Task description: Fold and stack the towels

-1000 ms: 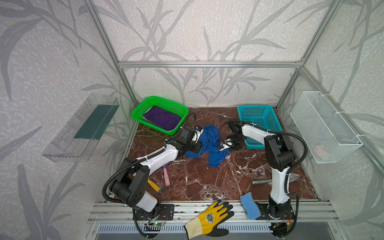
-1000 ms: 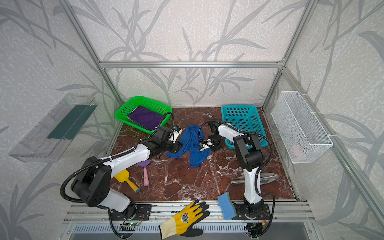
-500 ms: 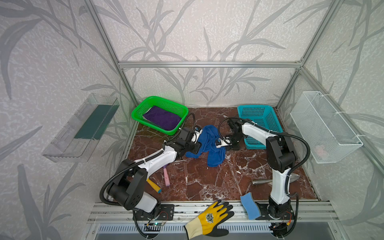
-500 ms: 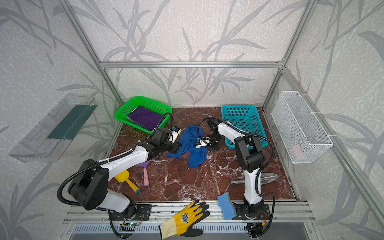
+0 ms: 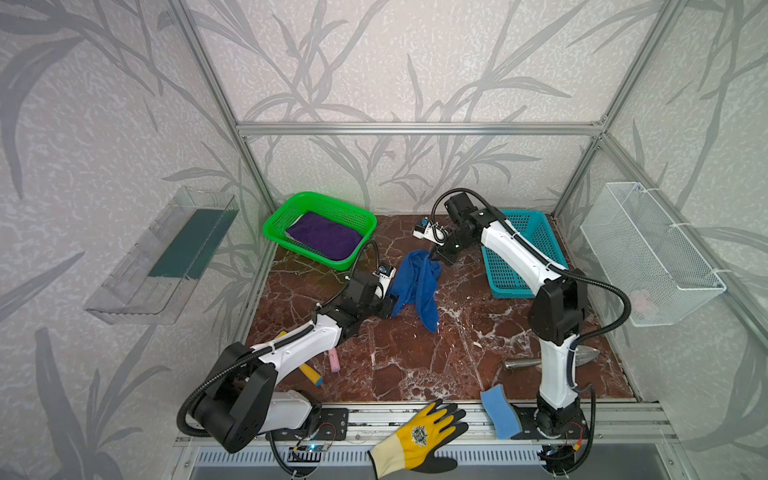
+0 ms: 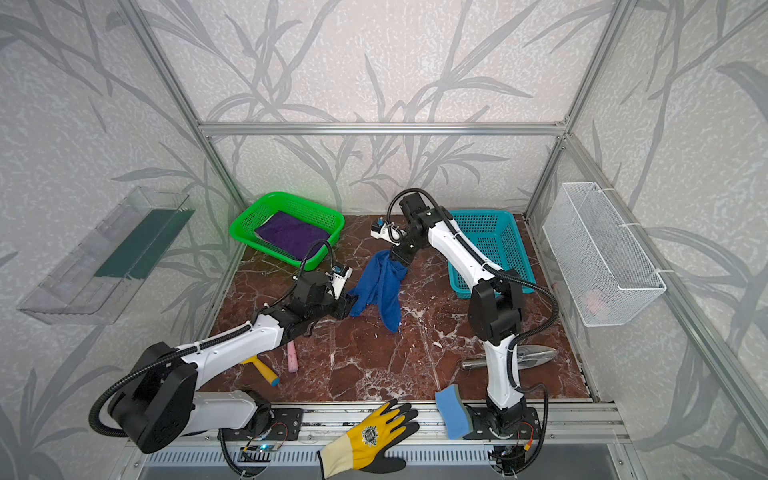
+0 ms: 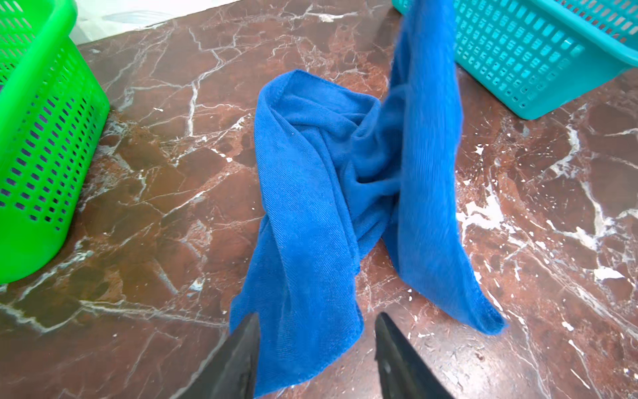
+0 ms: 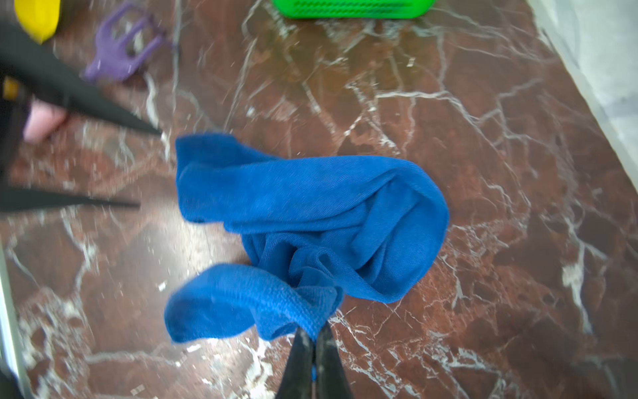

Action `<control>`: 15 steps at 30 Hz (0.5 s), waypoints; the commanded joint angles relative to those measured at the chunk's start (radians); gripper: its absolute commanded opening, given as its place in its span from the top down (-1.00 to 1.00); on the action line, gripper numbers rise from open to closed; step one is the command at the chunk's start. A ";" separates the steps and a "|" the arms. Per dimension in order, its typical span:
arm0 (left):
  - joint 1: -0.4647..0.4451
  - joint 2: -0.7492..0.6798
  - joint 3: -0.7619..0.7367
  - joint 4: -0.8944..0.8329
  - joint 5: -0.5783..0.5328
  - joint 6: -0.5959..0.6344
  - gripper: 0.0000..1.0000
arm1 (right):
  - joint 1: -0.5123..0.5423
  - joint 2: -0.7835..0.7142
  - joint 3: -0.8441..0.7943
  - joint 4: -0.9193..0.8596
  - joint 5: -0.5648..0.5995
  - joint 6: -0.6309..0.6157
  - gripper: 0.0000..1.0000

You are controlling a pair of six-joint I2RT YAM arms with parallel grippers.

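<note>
Right claw [image 5: 437, 259] [image 8: 312, 340], jaws together, clamped one bunched corner of the royal blue towel [image 5: 417, 286] [image 6: 380, 286] and held it above the worktop [image 5: 415, 365]. The rest of the cloth hung down in twisted folds, and its lower parts lay crumpled on the marble between the green basket [image 5: 270, 226] and the teal basket [image 5: 540, 232]. Left claw [image 5: 390, 301] [image 7: 316, 319] sat low at the towel's near end; its jaws stood apart, and in the left wrist view a flap of the blue cloth [image 7: 310, 207] lay between them. The dark purple towel [image 5: 326, 237] lay flat inside the green basket.
</note>
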 commanded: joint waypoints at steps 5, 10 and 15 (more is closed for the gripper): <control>-0.057 0.043 -0.003 0.063 -0.028 -0.082 -0.21 | 0.005 0.119 0.104 -0.036 0.083 0.287 1.00; -0.121 0.084 0.020 0.081 0.005 -0.149 -0.21 | 0.007 0.170 0.157 -0.051 0.118 0.332 1.00; -0.212 0.173 0.097 0.024 0.011 -0.231 -0.21 | 0.007 0.183 0.175 -0.050 0.136 0.345 1.00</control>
